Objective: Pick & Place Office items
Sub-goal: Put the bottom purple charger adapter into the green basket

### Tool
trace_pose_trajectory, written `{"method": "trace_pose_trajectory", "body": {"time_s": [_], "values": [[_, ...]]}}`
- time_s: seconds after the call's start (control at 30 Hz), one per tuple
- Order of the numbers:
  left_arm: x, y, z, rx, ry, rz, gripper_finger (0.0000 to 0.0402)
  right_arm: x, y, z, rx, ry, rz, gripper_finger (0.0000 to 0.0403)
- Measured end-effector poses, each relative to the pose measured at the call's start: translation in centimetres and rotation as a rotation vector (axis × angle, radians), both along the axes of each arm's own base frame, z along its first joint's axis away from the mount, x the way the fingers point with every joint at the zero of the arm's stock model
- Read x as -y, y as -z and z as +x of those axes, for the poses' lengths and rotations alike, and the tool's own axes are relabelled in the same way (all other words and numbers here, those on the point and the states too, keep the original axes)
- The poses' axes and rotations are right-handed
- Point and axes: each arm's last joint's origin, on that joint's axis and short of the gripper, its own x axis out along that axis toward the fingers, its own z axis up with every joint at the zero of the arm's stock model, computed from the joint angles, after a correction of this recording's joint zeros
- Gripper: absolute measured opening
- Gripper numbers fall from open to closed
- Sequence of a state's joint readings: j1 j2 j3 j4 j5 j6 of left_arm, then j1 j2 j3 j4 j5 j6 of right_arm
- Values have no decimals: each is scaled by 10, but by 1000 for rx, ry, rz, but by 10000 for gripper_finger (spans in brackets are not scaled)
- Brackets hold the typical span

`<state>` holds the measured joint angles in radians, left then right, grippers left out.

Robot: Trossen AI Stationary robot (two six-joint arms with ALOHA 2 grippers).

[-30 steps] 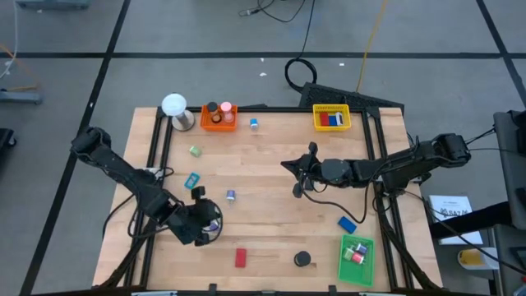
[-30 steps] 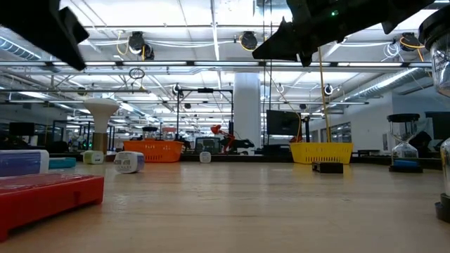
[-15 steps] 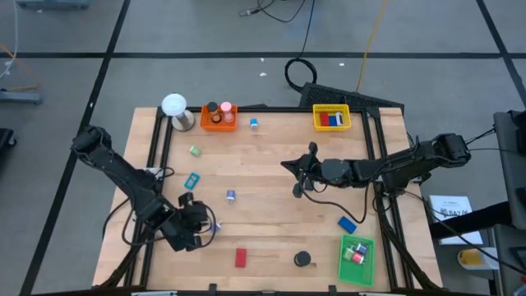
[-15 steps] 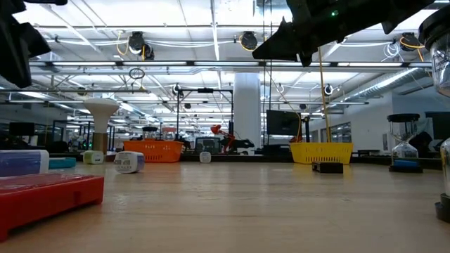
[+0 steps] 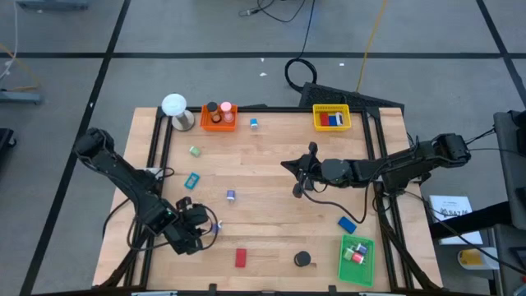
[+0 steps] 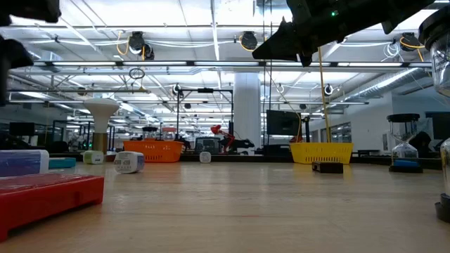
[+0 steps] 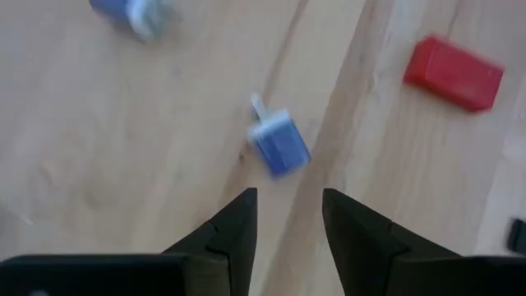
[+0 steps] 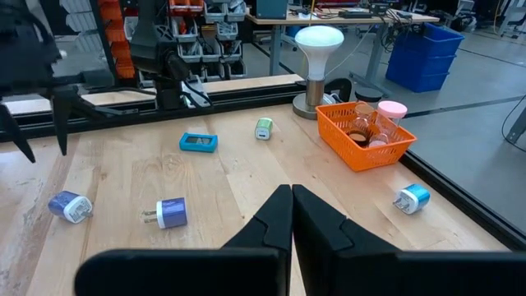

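since a second ago the left arm has pulled back toward the table's near left edge; the right arm has not shifted.

high view: left gripper (image 5: 200,227) hangs over the near-left boards, a small blue plug-like piece (image 5: 215,228) just beside it. we judge the task partly done: the orange tray (image 5: 219,117), yellow tray (image 5: 331,118) and green tray (image 5: 357,258) each hold some items. loose on the table: red block (image 5: 241,258), black disc (image 5: 303,260), blue block (image 5: 347,224), teal clip (image 5: 192,180), green bit (image 5: 195,150), purple-blue bit (image 5: 231,196), a blue bit (image 5: 254,124) by the orange tray. right gripper (image 5: 301,175) waits mid-table. white ball lamp (image 5: 174,106) at the far left corner.

low view: red block (image 6: 46,195) looms near; orange tray (image 6: 152,151) and yellow tray (image 6: 321,152) far off. a few small pieces stand on the boards between.

left wrist view: fingers (image 7: 236,225) spread, holding nothing; blue plug piece (image 7: 279,143) lies just ahead of them, red block (image 7: 454,72) well apart.

right wrist view: fingers (image 8: 278,219) pressed together, empty. a cable trails near the right arm, our only likely snag.
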<state>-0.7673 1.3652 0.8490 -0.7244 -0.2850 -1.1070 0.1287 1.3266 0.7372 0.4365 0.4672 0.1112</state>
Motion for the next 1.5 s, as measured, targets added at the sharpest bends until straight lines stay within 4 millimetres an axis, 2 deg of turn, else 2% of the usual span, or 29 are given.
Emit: {"method": "trace_pose_trajectory", "body": {"time_s": [0.13, 0.27, 0.4, 0.57, 0.7, 0.87, 1.0, 1.1, 1.27, 1.5], "values": [[2, 7, 5, -111, -13, -49, 140, 0, 0, 0, 0, 0, 0, 4], [5, 5, 10, -149, -15, -37, 140, 0, 0, 0, 0, 0, 0, 4], [5, 1, 16, -132, -46, -15, 140, 0, 0, 0, 0, 0, 0, 4], [0, -1, 25, -120, -177, -61, 152, 0, 0, 0, 0, 0, 0, 4], [-6, -1, 29, -122, -221, -70, 188, 0, 0, 0, 0, 0, 0, 4], [-12, 3, 35, -118, -238, -36, 255, 0, 0, 0, 0, 0, 0, 4], [-10, 15, 40, -155, -195, 14, 300, 0, 0, 0, 0, 0, 0, 4], [-7, 27, 43, -193, -176, 36, 319, 0, 0, 0, 0, 0, 0, 4], [-4, 43, 47, -239, -182, 76, 313, 0, 0, 0, 0, 0, 0, 4], [-4, 48, 49, -234, -178, 102, 251, 0, 0, 0, -1, 0, 0, 4]]}}
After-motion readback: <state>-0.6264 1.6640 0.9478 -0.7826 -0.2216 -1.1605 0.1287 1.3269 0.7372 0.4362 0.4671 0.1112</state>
